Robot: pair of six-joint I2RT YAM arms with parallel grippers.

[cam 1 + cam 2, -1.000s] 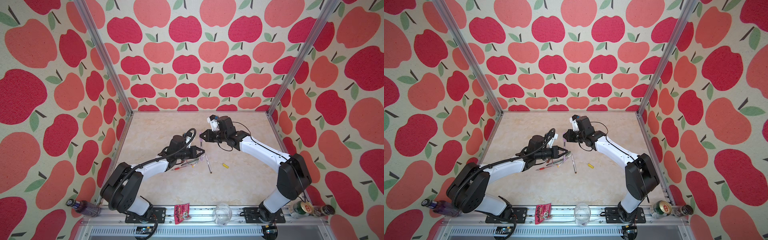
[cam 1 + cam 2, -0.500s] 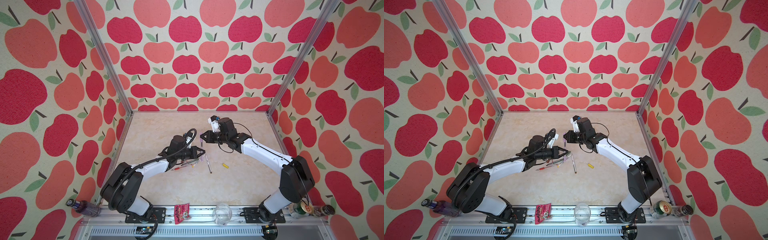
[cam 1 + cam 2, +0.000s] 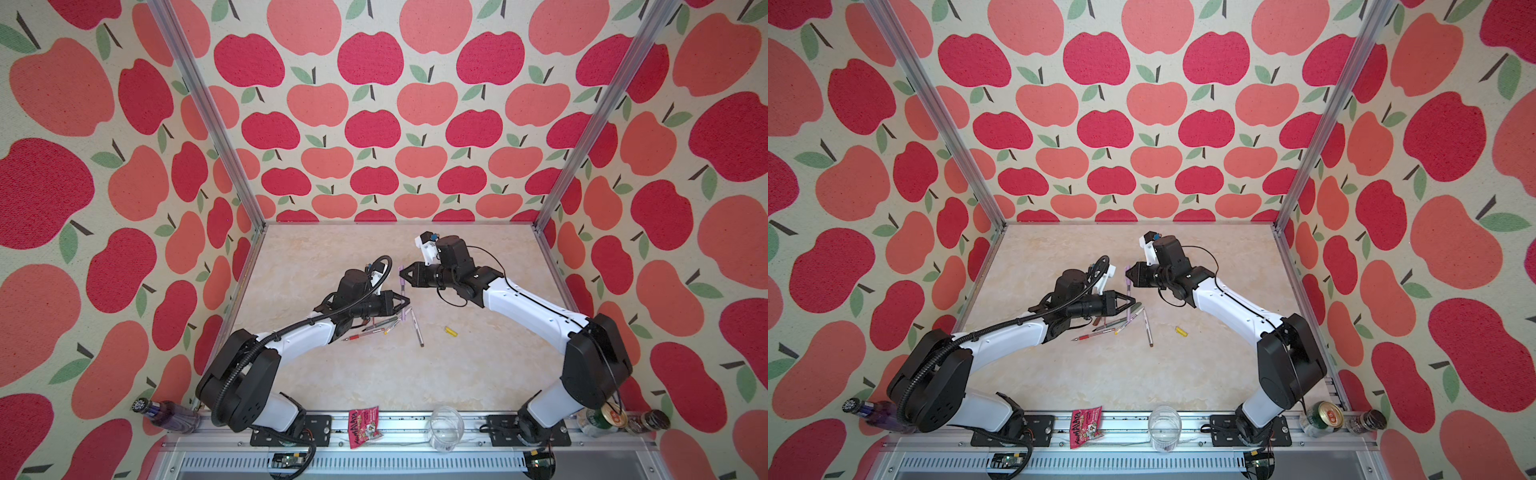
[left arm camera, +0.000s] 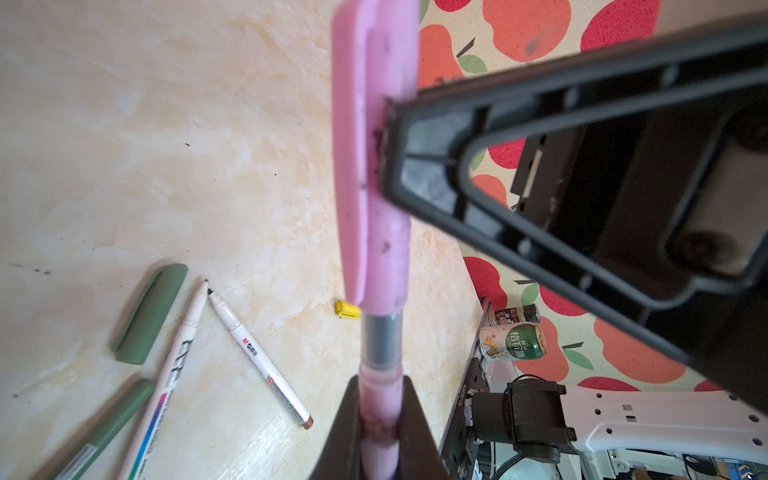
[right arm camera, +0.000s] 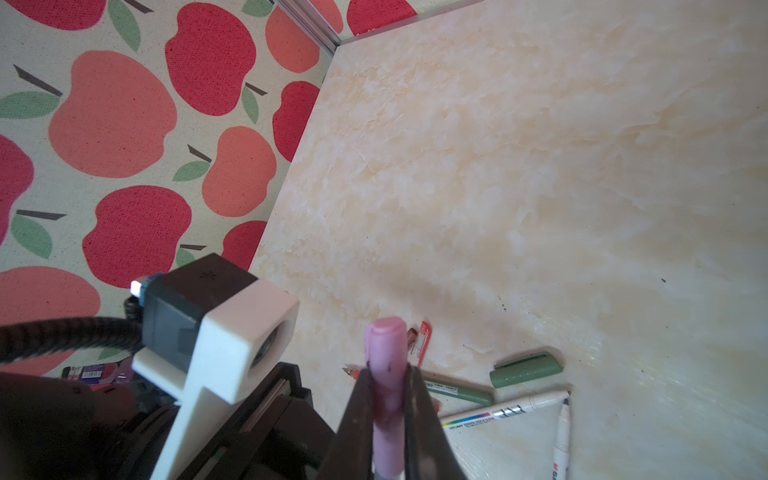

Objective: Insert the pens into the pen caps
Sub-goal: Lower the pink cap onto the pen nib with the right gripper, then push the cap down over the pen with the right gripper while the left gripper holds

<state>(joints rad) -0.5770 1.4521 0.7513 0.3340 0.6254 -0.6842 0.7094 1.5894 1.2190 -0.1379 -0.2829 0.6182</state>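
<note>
Rail clutter first: counting one red snack packet (image 3: pixel 363 422), one clear cup (image 3: pixel 446 428), one purple bottle (image 3: pixel 166 415) at the left corner and two small drink containers (image 3: pixel 613 419) at the right corner.

Farther in, on the marble-look table (image 3: pixel 374 374), counting four loose pens in a fan: one red pen (image 3: pixel 355 337), one dark green pen (image 5: pixel 457 390) and two white-barrelled ones, a brown-ended pen (image 4: pixel 259 357) and a colour-banded pen (image 4: pixel 166 374), with their tips nearly touching.

Counting four loose caps too: one yellow cap (image 3: pixel 451 331) lying alone to the right of the fan, one dark green cap (image 4: pixel 150 312) near the white pens' tips, and one red cap (image 5: pixel 424 343) and one brown cap (image 5: pixel 411 335) side by side near the red pen.

Finding the fifth pen and fifth cap off the table, just beyond the fan.

Seeing the left gripper (image 4: pixel 380 428) pressed together on the barrel of the lilac pen (image 4: pixel 380 386). Seeing the right gripper (image 5: pixel 388 395), a little farther back, pinching the lilac cap (image 4: pixel 376 166) across its middle.

Noting the pen's front end sitting inside the cap's mouth — a grey collar (image 4: pixel 381 340) showing between cap and barrel. Noting pen and cap running in one line from one gripper to the other.
</note>
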